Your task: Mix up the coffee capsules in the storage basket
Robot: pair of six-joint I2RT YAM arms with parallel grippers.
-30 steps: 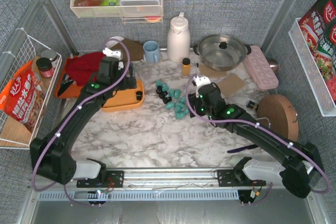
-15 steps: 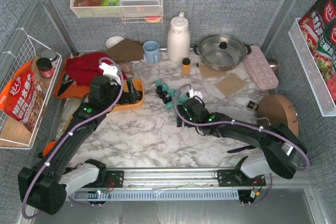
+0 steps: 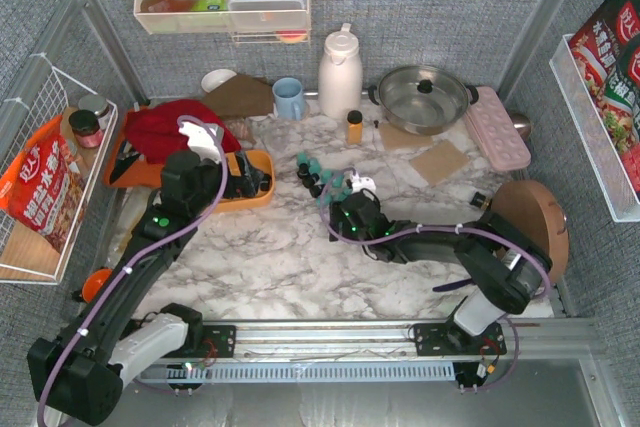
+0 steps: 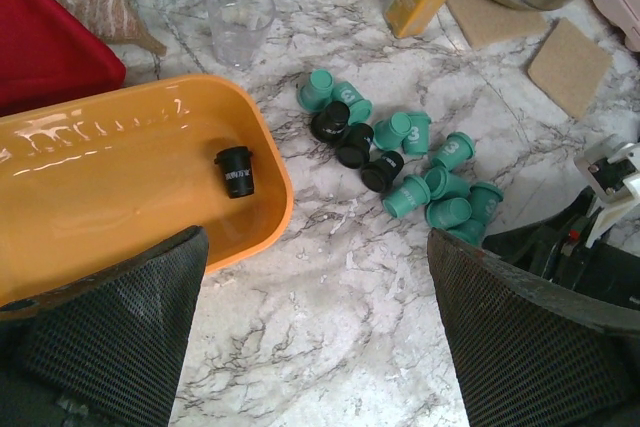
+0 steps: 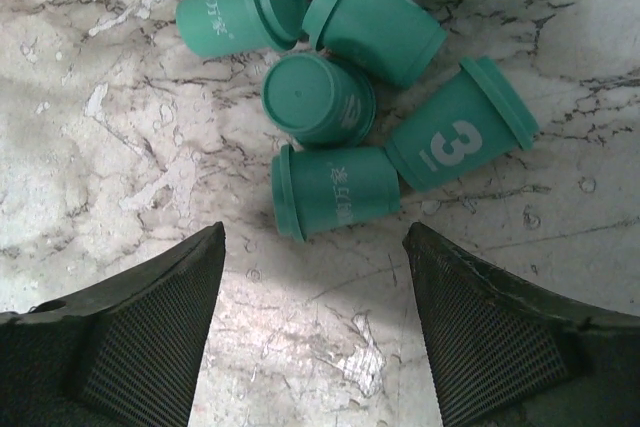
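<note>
A marble table (image 3: 280, 257) fills the overhead view, with two black robot arms reaching in from its near edge. Over the last second the left arm has drawn back towards its base. The right arm has folded low and swung from the far right of the pile round to its near side.

The storage basket (image 4: 100, 197), a shallow orange tray, sits left of centre. The left gripper (image 4: 312, 242) hovers over its near right corner, its jaws spread wide and holding nothing.

The right gripper (image 5: 312, 237) hangs low over the table at the near edge of the pile. Its jaws are also wide and empty. A teal capsule (image 5: 335, 190) lies on its side just beyond the fingertips.

Only one black capsule (image 4: 237, 170) stands inside the basket. The other coffee capsules (image 4: 400, 162), mostly teal with three black ones, lie heaped on the table just right of the basket and apart from it.

The right arm's move reads as lining up to pick a teal capsule. Most of the task seems still to be done, since nearly all the capsules remain outside the basket.
</note>
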